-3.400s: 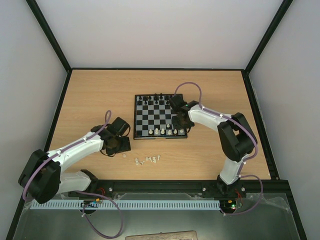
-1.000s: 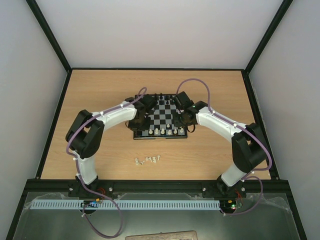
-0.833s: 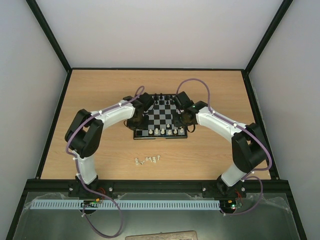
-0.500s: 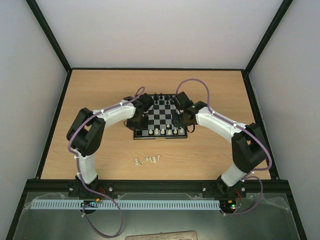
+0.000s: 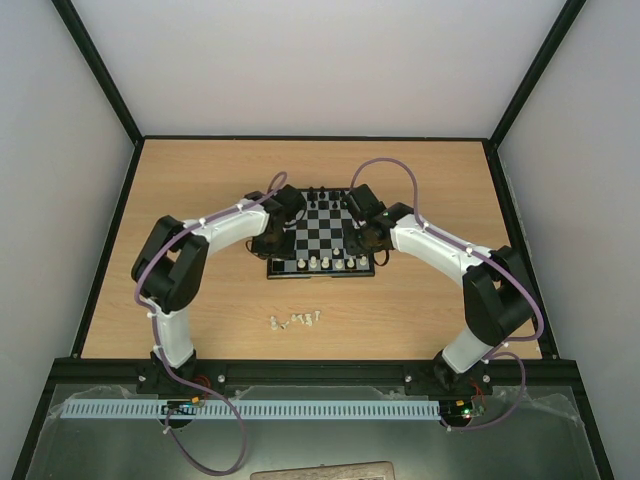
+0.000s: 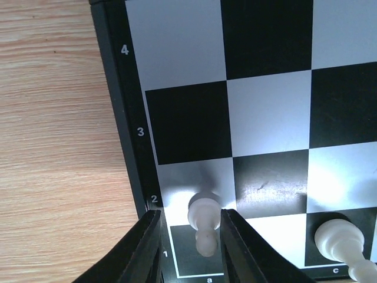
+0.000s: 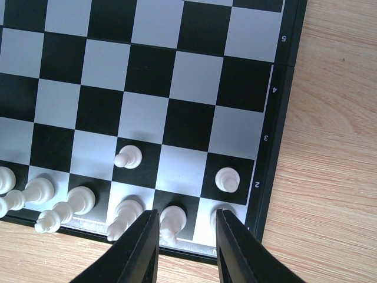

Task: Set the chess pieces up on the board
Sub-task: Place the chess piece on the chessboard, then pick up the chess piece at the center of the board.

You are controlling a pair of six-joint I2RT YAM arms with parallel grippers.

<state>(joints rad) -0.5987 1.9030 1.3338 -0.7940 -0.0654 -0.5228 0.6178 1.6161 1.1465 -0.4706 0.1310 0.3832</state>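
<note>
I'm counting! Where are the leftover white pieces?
Top view: the leftover white pieces lie clustered on the table, off the board's near edge, towards the left.

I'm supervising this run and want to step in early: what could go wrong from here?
The left pincer straddles a white pawn at the corner of the board; withdrawing crookedly could topple it. The right pincer brackets a back-row piece with a neighbour close beside its finger; any sideways drift may knock it.

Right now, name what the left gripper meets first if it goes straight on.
Probably the white pawn standing between the fingers of the left gripper, at a corner of the board; beneath it, the board itself. Depth is hard to judge here.
</note>
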